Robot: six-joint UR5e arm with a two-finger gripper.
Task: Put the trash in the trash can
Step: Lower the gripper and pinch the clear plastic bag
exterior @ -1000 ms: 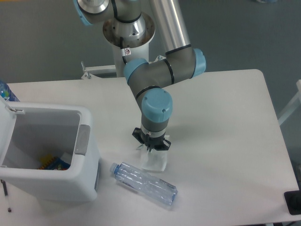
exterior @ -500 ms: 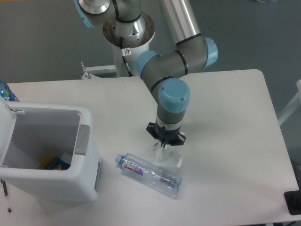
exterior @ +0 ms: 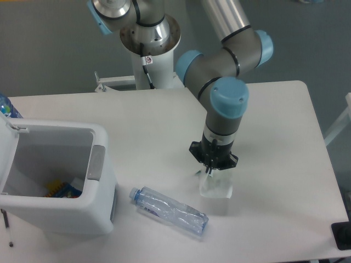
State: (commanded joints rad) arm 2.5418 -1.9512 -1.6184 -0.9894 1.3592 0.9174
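Gripper touching wrapper, grip unclear; bottle near table front edge.

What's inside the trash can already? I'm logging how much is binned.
Inside the trash can, a colourful item shows at the bottom; the near wall hides the rest.

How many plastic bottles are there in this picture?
2: a clear bottle lying on the table near the trash can, and a blue bottle at the left edge, mostly out of view.
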